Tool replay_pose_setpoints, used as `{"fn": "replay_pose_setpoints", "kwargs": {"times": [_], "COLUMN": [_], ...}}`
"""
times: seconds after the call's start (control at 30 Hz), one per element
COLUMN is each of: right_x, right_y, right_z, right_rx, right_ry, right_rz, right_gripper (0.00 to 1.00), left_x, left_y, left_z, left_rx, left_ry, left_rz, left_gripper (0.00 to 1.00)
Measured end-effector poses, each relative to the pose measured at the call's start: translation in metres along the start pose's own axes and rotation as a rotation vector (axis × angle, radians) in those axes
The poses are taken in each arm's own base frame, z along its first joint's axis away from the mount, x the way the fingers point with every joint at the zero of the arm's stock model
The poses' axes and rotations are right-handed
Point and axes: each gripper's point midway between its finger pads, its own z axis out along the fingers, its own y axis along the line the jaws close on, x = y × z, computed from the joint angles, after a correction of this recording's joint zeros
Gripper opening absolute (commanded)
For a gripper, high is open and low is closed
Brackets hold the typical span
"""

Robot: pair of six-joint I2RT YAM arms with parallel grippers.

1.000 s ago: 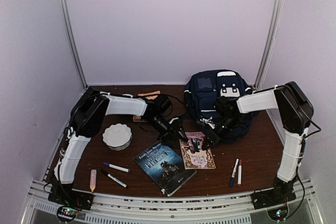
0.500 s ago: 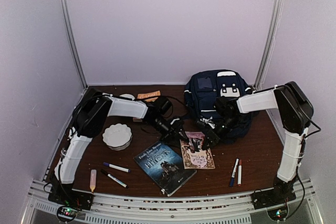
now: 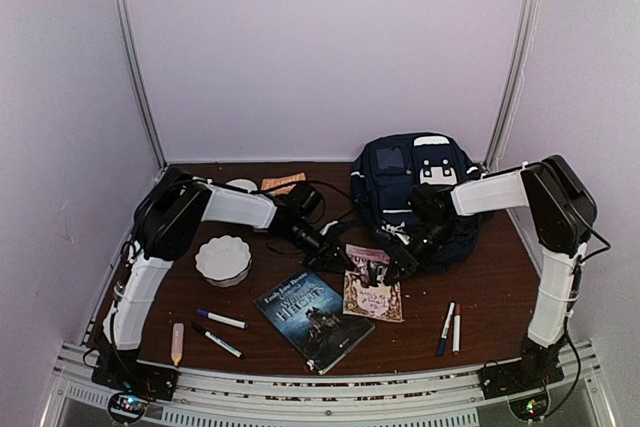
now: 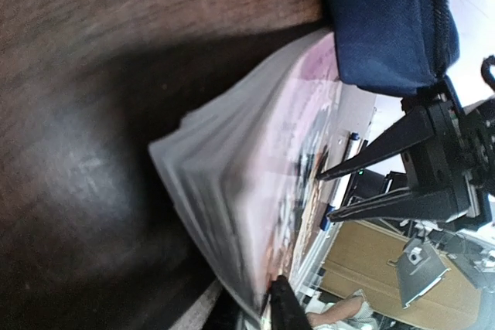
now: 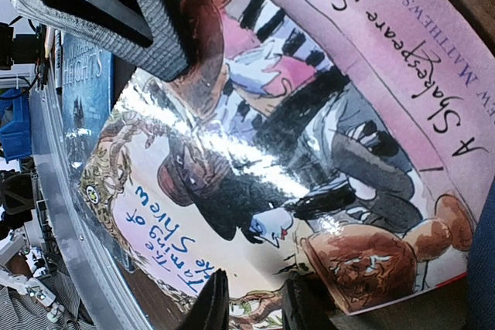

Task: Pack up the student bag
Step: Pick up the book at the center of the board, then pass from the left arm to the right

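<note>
The student bag (image 3: 415, 182), navy with white patches, stands at the back right; its lower edge also shows in the left wrist view (image 4: 387, 21). In front of it lies a thin pink picture book (image 3: 373, 282). My left gripper (image 3: 350, 265) is shut on the book's left edge, with the pages (image 4: 263, 160) fanned between its jaws (image 4: 244, 303). The book is raised on that side. My right gripper (image 3: 385, 269) rests its tips on the cover (image 5: 309, 113). Its fingers (image 5: 254, 303) stand a little apart with nothing between them.
A dark blue novel (image 3: 313, 319) lies left of the pink book. A white scalloped bowl (image 3: 223, 259) is at the left, with two markers (image 3: 221, 319) and a peach stick (image 3: 177, 343) near the front. Two pens (image 3: 449, 327) lie at the front right.
My left gripper has closed on the pink book's edge. The book has tilted up and its front end has swung slightly toward the blue novel. The right arm has held still.
</note>
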Motion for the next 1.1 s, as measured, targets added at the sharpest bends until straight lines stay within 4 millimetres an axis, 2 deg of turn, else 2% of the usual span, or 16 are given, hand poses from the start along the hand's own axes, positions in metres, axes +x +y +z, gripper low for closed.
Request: {"fn": "replay_pose_setpoints", "kwargs": {"times": [0.07,0.23,0.4,0.5,0.7,0.8,0.97,1.1], "right_x": [0.0,-0.002,-0.002,-0.007,-0.043,-0.054,-0.059,-0.068], "right_y": [0.0,0.0,0.005,0.009,0.037,0.046,0.045,0.05], "right_z": [0.0,0.0,-0.009,-0.03,-0.108,-0.134,-0.138,-0.139], "right_rx": [0.0,-0.003,-0.012,-0.017,0.01,0.011,-0.033,-0.081], "right_ry": [0.0,-0.006,-0.017,-0.051,-0.248,-0.324,-0.35,-0.385], "right_rz": [0.001,-0.005,-0.023,-0.034,-0.163,-0.197,-0.168,-0.166], "right_gripper": [0.25,0.28,0.45,0.52,0.58,0.6,0.64,0.65], "left_x": [0.0,0.0,0.002,0.004,0.015,0.017,0.017,0.015], "left_y": [-0.001,-0.009,-0.021,-0.033,-0.071,-0.098,-0.133,-0.146], "left_z": [-0.001,-0.006,-0.02,-0.036,-0.07,-0.087,-0.108,-0.117], "left_rx": [-0.002,0.002,-0.002,-0.002,-0.014,-0.013,-0.019,-0.023], "left_ry": [-0.007,-0.025,-0.051,-0.066,-0.088,-0.117,-0.167,-0.203], "left_rz": [0.006,0.042,0.1,0.156,0.336,0.452,0.598,0.658], "left_gripper": [0.0,0.0,0.0,0.0,0.0,0.0,0.0,0.0]}}
